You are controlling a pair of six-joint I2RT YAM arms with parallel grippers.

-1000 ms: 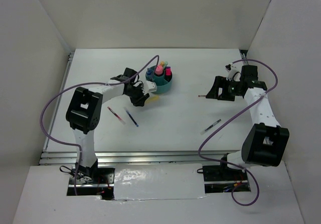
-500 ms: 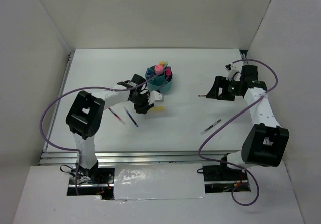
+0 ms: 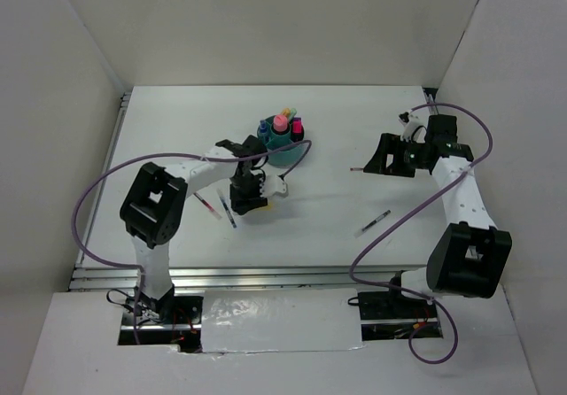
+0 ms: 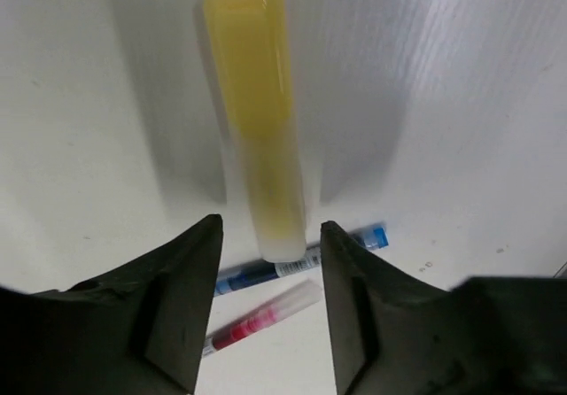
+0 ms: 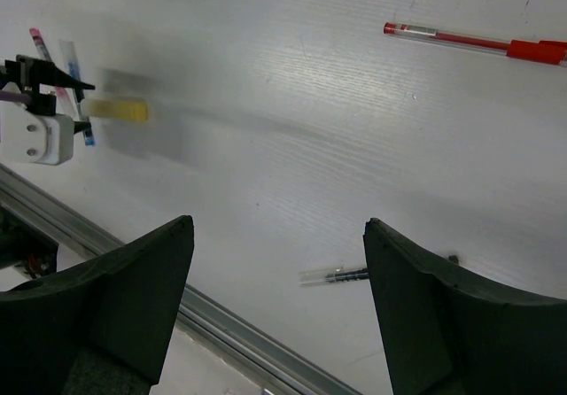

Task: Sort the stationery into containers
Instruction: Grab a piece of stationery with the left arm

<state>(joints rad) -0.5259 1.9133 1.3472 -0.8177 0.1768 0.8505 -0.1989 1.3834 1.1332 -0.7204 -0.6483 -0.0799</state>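
A stubby yellow plastic marker (image 4: pixel 252 103), likely light, stiff and slippery, has its six-o'clock end between the left gripper's open fingers; the right gripper (image 5: pixel 276 227) is spread wide, empty.

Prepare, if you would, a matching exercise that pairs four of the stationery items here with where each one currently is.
Items:
1. yellow marker
2. pink marker
3. blue pen
4. black pen

Places:
A. standing in the teal organizer
B. by itself on the table, nothing touching it
C. between the left hand's open fingers
D. on the table beside a red-inked pen

Pairs: 1-C; 2-A; 3-D; 4-B
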